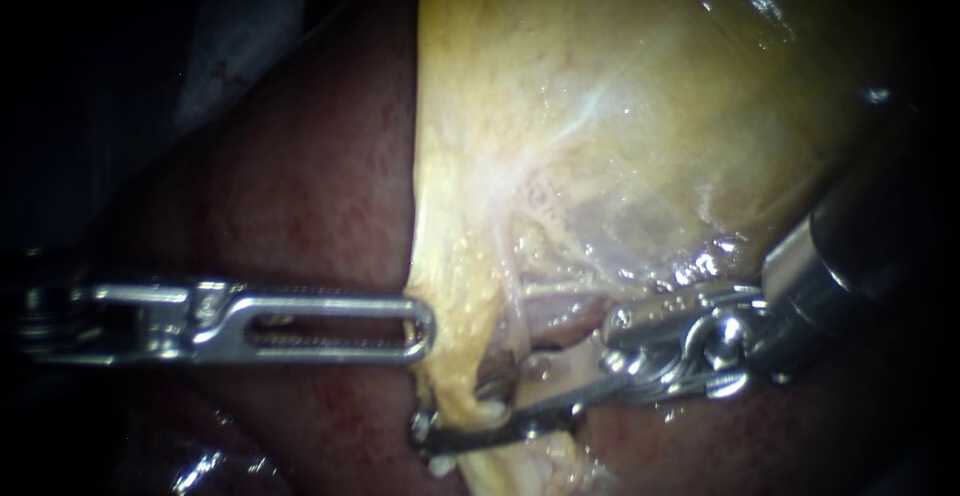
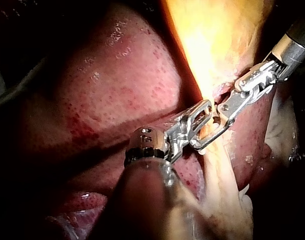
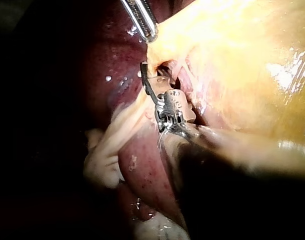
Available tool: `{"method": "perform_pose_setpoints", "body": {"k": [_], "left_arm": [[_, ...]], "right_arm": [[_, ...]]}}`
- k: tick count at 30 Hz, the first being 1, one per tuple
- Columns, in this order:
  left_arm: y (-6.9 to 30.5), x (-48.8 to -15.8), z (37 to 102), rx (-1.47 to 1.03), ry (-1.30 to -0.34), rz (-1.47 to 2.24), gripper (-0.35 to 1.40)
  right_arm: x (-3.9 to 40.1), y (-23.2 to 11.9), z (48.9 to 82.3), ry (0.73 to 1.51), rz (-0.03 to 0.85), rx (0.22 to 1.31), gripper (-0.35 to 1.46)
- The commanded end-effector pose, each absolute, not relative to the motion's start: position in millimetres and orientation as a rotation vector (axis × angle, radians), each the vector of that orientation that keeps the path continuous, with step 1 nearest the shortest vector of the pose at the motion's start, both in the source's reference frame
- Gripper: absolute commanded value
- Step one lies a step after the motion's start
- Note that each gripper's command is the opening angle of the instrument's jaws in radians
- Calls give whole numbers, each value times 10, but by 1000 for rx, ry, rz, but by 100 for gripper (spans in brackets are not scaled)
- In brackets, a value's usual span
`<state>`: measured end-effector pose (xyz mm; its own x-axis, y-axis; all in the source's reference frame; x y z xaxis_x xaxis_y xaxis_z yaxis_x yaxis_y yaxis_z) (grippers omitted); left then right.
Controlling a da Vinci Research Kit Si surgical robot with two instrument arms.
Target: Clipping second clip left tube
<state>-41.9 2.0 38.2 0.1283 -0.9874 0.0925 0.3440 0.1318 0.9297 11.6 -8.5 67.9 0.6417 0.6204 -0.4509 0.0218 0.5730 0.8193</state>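
Left tube (image 1: 466, 356), long axis running down from the gallbladder (image 1: 620, 106), lies crosswise between your right instrument's (image 1: 480, 401) wide-parted jaws, not yet pinched; your left instrument (image 1: 425, 328) sits farther off, at the gallbladder's edge.

text: none legible; labels: none; numbers: none; signs: none in any view

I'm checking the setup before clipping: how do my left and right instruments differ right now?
The left instrument lies level; the right instrument slants down from the upper right. The left's broad slotted jaws are shut on the edge of the yellow tissue; the right's thin jaws stand open around a pale tube. Both are metal and work at that tissue's lower edge.
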Motion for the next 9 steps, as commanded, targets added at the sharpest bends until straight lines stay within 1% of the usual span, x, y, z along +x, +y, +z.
{"method": "perform_pose_setpoints", "body": {"k": [1,9], "left_arm": [[20,-419,383,914,-919,-1196,-35],[20,-420,383,913,-919,-1197,-35]], "right_arm": [[116,-85,678,815,400,906,-35],[115,-85,678,815,400,906,-34]]}}
